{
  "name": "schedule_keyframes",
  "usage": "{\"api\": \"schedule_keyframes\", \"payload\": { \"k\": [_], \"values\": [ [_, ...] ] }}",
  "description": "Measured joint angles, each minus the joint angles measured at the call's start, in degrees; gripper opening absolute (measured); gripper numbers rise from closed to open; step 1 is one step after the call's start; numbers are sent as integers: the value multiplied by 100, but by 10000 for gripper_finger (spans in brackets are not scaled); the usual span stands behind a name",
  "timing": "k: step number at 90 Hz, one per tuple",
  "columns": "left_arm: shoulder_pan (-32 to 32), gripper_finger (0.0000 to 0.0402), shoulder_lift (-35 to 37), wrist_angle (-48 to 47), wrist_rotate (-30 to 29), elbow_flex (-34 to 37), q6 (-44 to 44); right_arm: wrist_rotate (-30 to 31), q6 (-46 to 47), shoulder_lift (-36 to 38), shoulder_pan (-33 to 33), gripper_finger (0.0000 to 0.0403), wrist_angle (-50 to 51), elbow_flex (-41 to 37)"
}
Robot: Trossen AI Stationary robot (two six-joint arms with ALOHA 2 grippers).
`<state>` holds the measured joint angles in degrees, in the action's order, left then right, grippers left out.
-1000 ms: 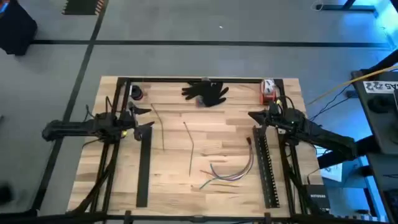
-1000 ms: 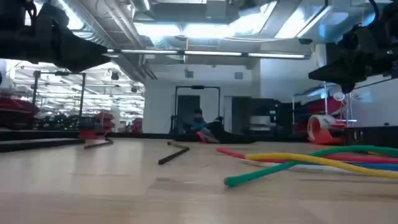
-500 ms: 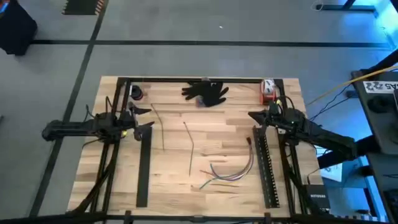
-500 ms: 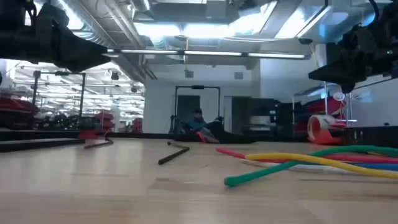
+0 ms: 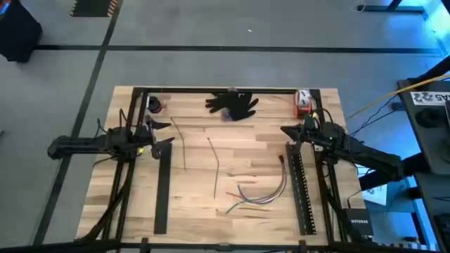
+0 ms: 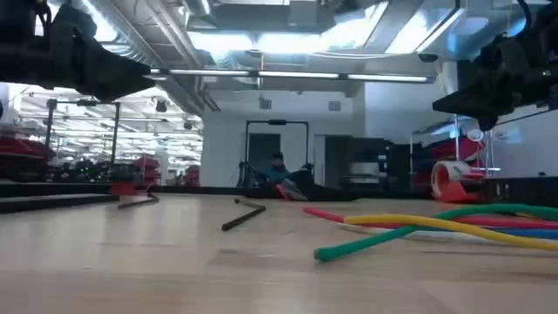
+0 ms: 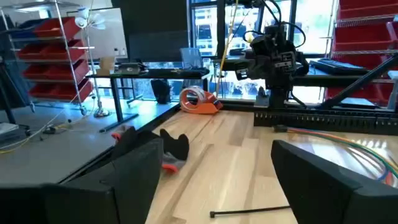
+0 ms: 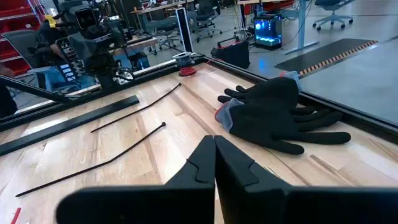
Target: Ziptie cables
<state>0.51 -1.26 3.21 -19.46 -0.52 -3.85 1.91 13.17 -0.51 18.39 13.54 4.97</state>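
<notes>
Lying loose on the table (image 5: 197,204), the cables (image 5: 261,193) sit near its front edge, just beside the right-hand black bar (image 5: 299,190). The left gripper (image 5: 163,133) hovers spread wide at the left side; the right gripper (image 5: 287,133) hovers pinched closed, empty.

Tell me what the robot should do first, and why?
Probably move the right end effector toward the cables and open it. They lie loose on the table, nothing holds them, and its fingers are shut. The left end effector waits open, farther away.
</notes>
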Motion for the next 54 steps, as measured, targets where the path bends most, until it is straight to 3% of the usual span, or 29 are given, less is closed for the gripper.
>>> {"api": "schedule_keyframes", "payload": {
  "k": [54],
  "values": [
    [0,295,-2,1,-1,1,-1,2,5,2,0,1,-81,1]
  ]
}}
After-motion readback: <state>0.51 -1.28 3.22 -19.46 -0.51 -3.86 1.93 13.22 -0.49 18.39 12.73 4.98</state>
